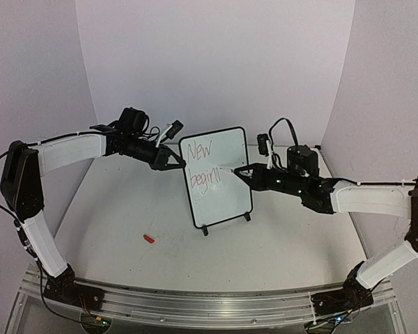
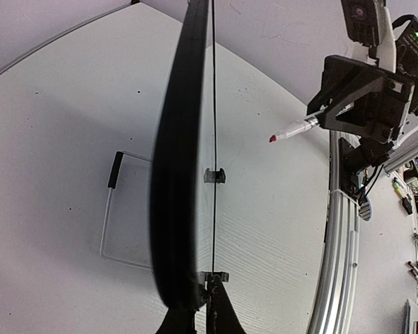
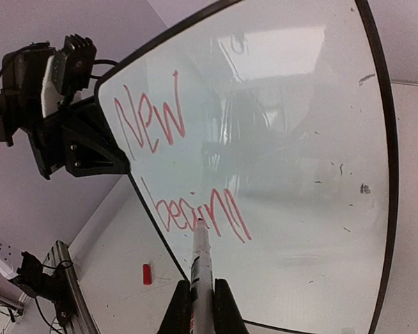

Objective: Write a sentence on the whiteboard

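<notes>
The whiteboard (image 1: 226,149) stands upright on its two black feet at mid-table. Red lettering on it reads "New" (image 3: 150,118) and, below, about "beginn" (image 3: 202,212). My left gripper (image 1: 177,163) is shut on the board's left edge. In the left wrist view the board (image 2: 184,153) shows edge-on between my fingers (image 2: 226,313). My right gripper (image 3: 200,306) is shut on a white marker (image 3: 200,254). The marker's tip is held off the board, in front of the second line, and it also shows in the top view (image 1: 230,169).
A small red marker cap (image 1: 149,238) lies on the table left of the board and in front of it; it also shows in the right wrist view (image 3: 147,273). A metal rail (image 1: 195,303) runs along the near edge. White walls close the back and sides.
</notes>
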Controlling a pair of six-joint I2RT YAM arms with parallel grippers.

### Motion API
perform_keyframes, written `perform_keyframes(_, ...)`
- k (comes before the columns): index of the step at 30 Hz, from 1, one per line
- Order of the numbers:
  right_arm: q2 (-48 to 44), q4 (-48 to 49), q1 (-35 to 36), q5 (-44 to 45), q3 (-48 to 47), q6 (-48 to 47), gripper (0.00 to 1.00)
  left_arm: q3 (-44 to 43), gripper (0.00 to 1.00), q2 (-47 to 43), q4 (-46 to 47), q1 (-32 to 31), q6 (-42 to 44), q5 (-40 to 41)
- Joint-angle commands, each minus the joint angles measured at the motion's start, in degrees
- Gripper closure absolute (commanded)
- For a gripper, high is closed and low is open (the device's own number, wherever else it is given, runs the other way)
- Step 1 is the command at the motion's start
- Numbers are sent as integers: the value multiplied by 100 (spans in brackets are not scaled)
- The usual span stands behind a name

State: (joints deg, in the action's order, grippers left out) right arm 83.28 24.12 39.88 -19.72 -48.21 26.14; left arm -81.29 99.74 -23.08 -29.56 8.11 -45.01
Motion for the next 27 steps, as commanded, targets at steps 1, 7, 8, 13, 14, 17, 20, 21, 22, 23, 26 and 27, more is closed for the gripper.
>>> perform_keyframes(1,-439,-199,-24,-129,-26,-137,100,-25,100,39,-398,-158,227,70)
perform_keyframes(7,-617,-712,-45,-190,-193,-451,100,-11,100,5,-408,-164,240,89)
perform_keyframes(8,-613,-774,-65,-242,-215,-492,100,-10,100,2,-408,-164,240,96)
perform_keyframes(13,-523,-856,-254,-661,-238,-574,100,-1,100,9,-429,-185,257,123)
perform_keyframes(14,-495,-856,-297,-758,-233,-581,100,-1,100,10,-434,-190,264,131)
perform_keyframes(17,-382,-848,-437,-1081,-231,-634,100,-1,100,12,-443,-193,270,142)
perform_keyframes(20,-236,-839,-572,-1324,-255,-699,100,-1,100,1,-456,-206,277,147)
perform_keyframes(21,-186,-839,-622,-1400,-270,-716,100,-1,100,-1,-462,-208,281,157)
perform_keyframes(22,-151,-839,-651,-1449,-291,-730,100,-1,100,-5,-465,-208,285,168)
perform_keyframes(23,-113,-839,-676,-1483,-313,-743,100,-1,100,-7,-468,-210,289,175)
perform_keyframes(26,0,-839,-700,-1451,-402,-777,100,-6,100,-15,-476,-217,303,186)
perform_keyframes(27,56,-839,-698,-1419,-428,-786,100,-7,100,-16,-477,-222,303,186)
